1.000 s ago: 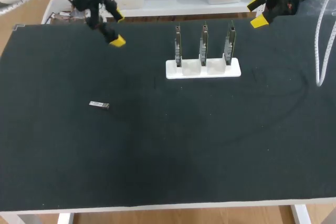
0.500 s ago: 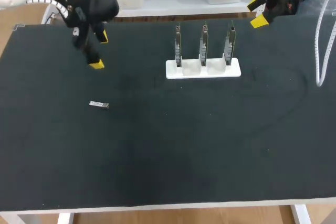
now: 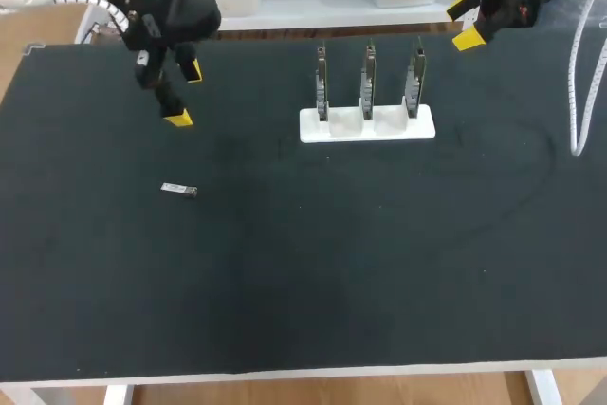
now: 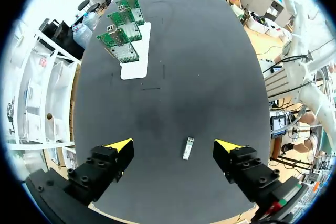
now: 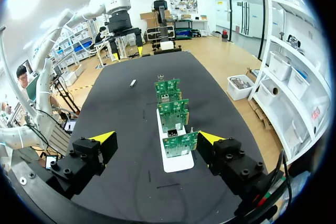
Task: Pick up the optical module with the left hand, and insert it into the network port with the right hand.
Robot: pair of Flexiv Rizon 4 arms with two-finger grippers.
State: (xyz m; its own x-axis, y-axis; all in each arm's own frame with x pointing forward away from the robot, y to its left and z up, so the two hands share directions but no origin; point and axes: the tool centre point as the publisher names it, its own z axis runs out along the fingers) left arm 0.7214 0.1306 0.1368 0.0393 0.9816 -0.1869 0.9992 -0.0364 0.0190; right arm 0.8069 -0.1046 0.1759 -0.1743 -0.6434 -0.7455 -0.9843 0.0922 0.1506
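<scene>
The optical module [image 3: 178,189] is a small silver bar lying flat on the black mat at the left. My left gripper [image 3: 185,94] hangs open above the mat, a little behind the module. In the left wrist view the module [image 4: 187,148] lies below, between the spread fingers of this gripper [image 4: 173,145], untouched. The network ports are on three green boards [image 3: 368,82] standing upright in a white holder [image 3: 368,126] at mid-table. My right gripper [image 3: 462,23] is open at the back right edge, empty. It looks along the row of boards [image 5: 170,111], with the module [image 5: 133,83] far beyond them.
A white cable [image 3: 579,92] loops over the mat's right edge. The black mat [image 3: 313,272] is bare in the front half and between the module and the holder.
My left gripper has come forward and down from the back edge toward the module, then turned slightly. The right arm and the module have not moved.
</scene>
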